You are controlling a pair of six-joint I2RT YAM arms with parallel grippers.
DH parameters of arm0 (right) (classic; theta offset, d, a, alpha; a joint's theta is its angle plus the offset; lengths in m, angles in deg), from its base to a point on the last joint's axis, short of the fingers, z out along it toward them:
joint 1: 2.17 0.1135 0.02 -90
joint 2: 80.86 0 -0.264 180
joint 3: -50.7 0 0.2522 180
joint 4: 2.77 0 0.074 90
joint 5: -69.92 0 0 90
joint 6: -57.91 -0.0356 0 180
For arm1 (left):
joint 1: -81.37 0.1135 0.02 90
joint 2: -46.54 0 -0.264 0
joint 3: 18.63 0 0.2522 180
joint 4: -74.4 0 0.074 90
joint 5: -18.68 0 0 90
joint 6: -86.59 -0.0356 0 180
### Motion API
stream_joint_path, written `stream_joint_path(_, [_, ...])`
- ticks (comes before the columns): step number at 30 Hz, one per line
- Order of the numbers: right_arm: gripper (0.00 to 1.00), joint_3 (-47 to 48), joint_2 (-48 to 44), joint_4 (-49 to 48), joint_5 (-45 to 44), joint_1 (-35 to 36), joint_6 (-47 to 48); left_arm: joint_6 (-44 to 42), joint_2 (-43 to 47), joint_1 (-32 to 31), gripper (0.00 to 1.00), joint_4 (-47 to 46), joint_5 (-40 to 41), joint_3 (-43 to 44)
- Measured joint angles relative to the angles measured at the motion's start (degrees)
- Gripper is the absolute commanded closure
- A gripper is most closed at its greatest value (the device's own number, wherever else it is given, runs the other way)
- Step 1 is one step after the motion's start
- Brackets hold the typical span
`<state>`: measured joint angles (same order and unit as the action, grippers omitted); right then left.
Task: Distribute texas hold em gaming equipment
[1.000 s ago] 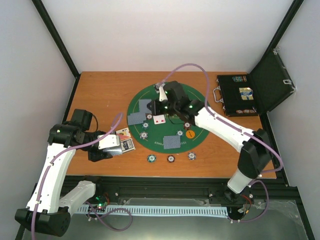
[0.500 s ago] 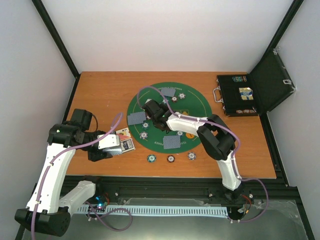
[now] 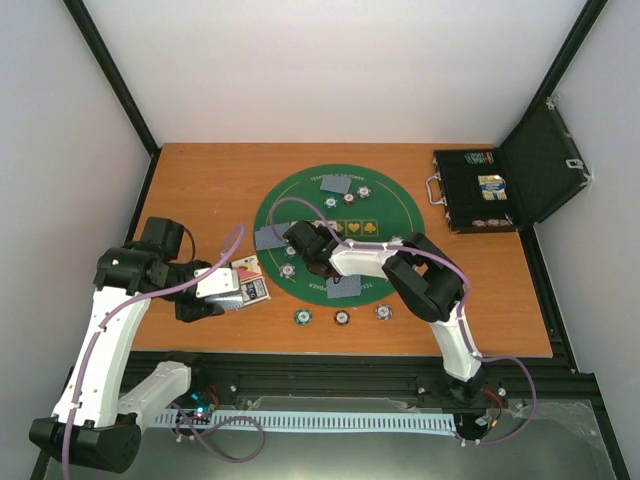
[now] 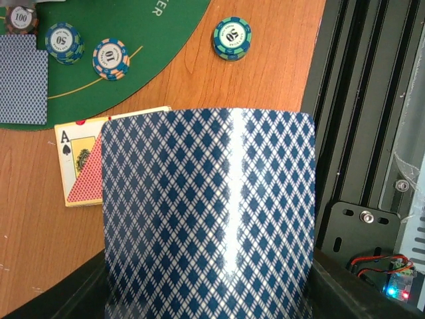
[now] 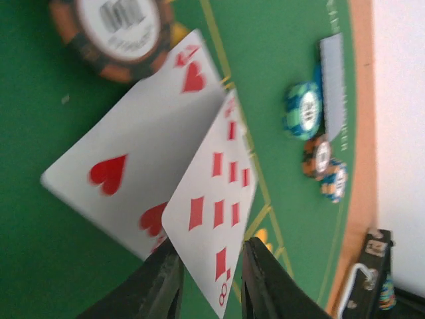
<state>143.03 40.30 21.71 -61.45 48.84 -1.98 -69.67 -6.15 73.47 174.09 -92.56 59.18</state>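
Note:
My left gripper (image 3: 225, 288) hovers over the wooden table left of the mat, shut on a stack of blue-backed playing cards (image 4: 209, 219) that fills the left wrist view and hides the fingers. My right gripper (image 3: 298, 240) is low over the left half of the green mat (image 3: 390, 215). Its jaws stand apart (image 5: 209, 279). The corner of a face-up eight of diamonds (image 5: 212, 206) sits in the gap, overlapping a three of hearts (image 5: 133, 159). Face-down cards (image 3: 338, 185) (image 3: 343, 287) and chips (image 3: 288, 270) lie on the mat.
Three chips (image 3: 303, 317) (image 3: 342, 318) (image 3: 383, 312) sit on the wood in front of the mat. An ace-of-spades card box (image 4: 80, 166) lies under my left gripper. A black case (image 3: 475, 190) stands open at the far right. An orange chip (image 5: 116, 30) lies close beyond the cards.
My right arm shifted a little over the left half of the mat and folded low, and its jaws have parted. The left arm has stayed put.

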Motion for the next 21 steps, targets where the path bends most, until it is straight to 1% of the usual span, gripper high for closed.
stream_joint_path(6, [0.72,-2.6,-0.8,3.0,3.2,0.4,-2.1,0.0,0.0,0.0,0.96,0.0,0.1,0.5])
stream_joint_path(7, [0.7,-2.9,-1.4,3.3,3.5,0.4,-2.4,0.0,0.0,0.0,0.96,0.0,0.1,0.7])
stream_joint_path(11, [0.51,-4.8,-4.9,4.6,4.5,0.6,-4.1,0.0,0.1,0.0,0.96,0.0,0.1,1.1])
stream_joint_path(16, [0.38,-7.4,-10.2,6.6,5.0,0.5,-7.1,0.0,0.1,0.0,0.96,0.1,0.1,1.2])
stream_joint_path(18, [0.27,-7.4,-12.3,7.6,5.5,0.2,-9.2,0.0,0.1,0.0,0.96,0.1,0.1,1.2])
stream_joint_path(19, [0.2,-7.4,-13.4,7.9,5.9,0.0,-10.9,0.0,0.1,0.0,0.96,0.1,0.1,1.2])
stream_joint_path(21, [0.02,-7.3,-17.2,8.8,8.0,-1.0,-14.9,0.0,0.1,0.0,0.96,0.1,0.1,1.2])
